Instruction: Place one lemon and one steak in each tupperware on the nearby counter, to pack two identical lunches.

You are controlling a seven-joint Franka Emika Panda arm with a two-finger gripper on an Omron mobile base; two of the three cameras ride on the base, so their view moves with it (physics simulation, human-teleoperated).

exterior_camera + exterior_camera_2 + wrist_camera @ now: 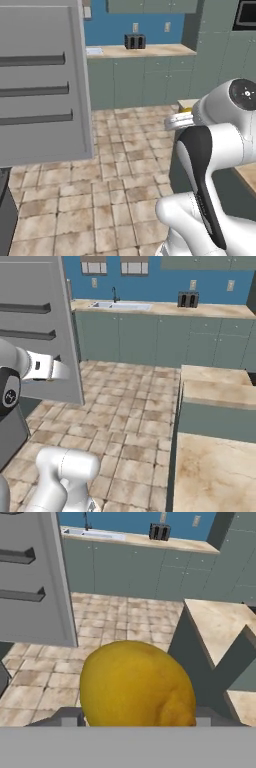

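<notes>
Left base view: arm (210,165) folded up high by the corner of the near surface (248,172), w/ a grey door panel (40,80) swung open across the tile floor. A sliver of yellow (186,104) shows just behind the arm; can't tell what it is.

Right base view: near surface (215,476) sits right of the arm, bare where I can see it; no tubs in sight yet.

Hand view: lemon (137,684) sits right at the camera, jaws set wide and clamped on it, held up off the floor, near surface (215,624) beyond it to the right.

Looks like the carry step, first lemon. Next: find a tub on that surface, get over it, lower, let go.
</notes>
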